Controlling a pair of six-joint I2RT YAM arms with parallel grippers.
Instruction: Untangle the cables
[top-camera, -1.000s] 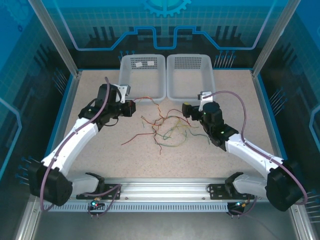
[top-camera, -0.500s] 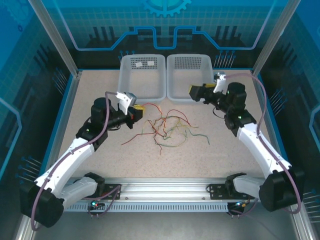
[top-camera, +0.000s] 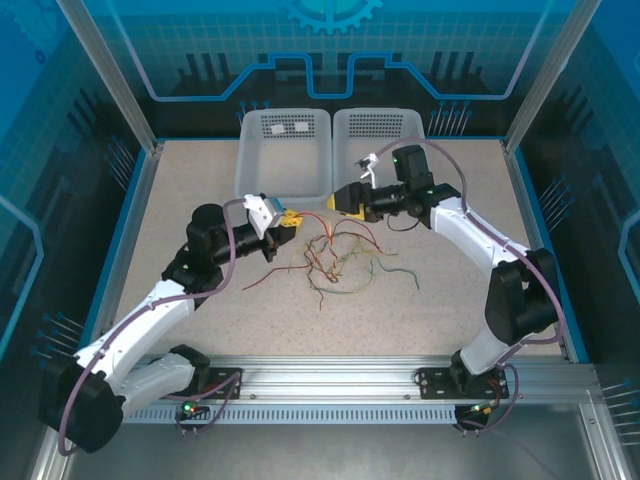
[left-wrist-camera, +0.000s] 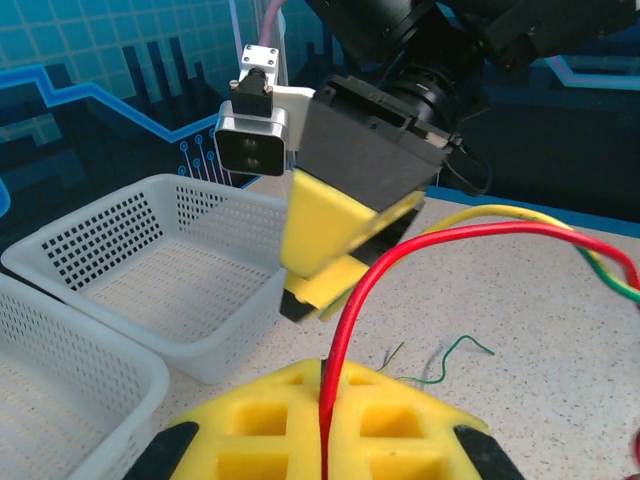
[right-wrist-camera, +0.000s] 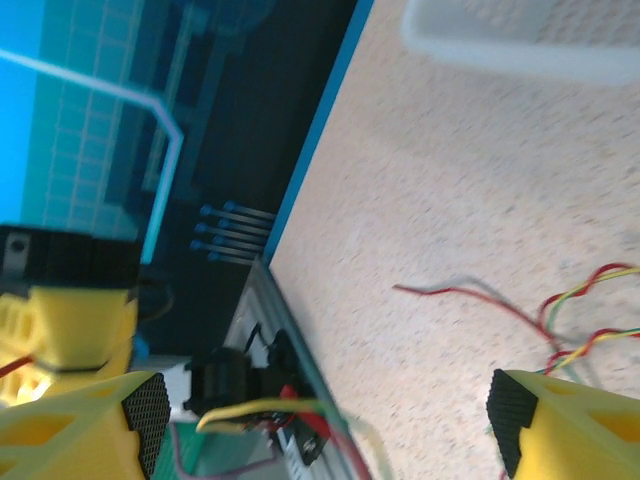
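1 red cable (left-wrist-camera: 324, 420) | nipped in L end effector (top-camera: 288, 220)

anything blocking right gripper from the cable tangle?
Nothing visible. The right gripper sits open at the far edge of the cables. The left gripper, beside it, pinches a red cable.

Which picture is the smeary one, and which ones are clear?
The right wrist view is smeared: the speckled table and cables look soft. The left wrist view is crisp on the red cable. The top view is sharp and evenly lit.
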